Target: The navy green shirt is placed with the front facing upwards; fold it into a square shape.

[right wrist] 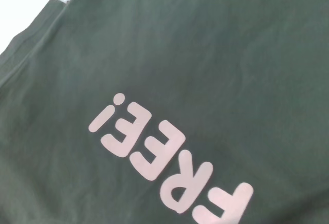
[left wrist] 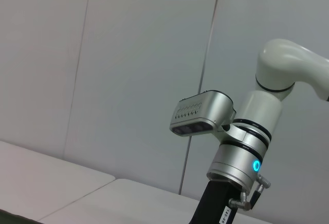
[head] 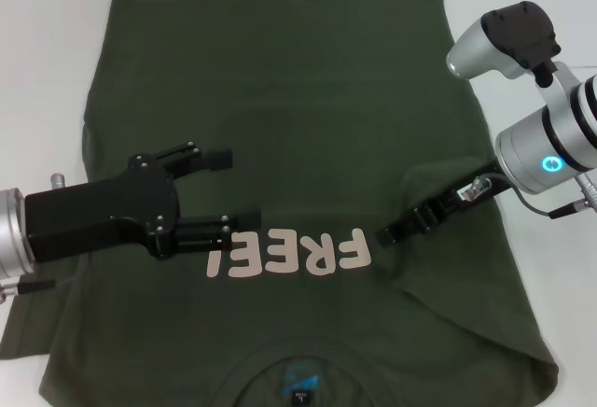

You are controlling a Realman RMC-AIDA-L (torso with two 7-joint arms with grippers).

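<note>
My left gripper [head: 227,188] hangs with jaws spread over the navy green shirt [head: 308,90], which lies flat, face up on the white table [head: 47,52]; my right gripper [head: 387,234] is releasing a shirt fold beside the lettering [head: 289,256].

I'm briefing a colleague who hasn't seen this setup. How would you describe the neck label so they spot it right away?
A dark green shirt lies spread face up over the white table, collar at the edge nearest the robot. Below the pale "FREE!" lettering, just inside the neckline, sits the small neck label. It is the only blue patch on the shirt, lying apart from both the left gripper and the right gripper.
</note>
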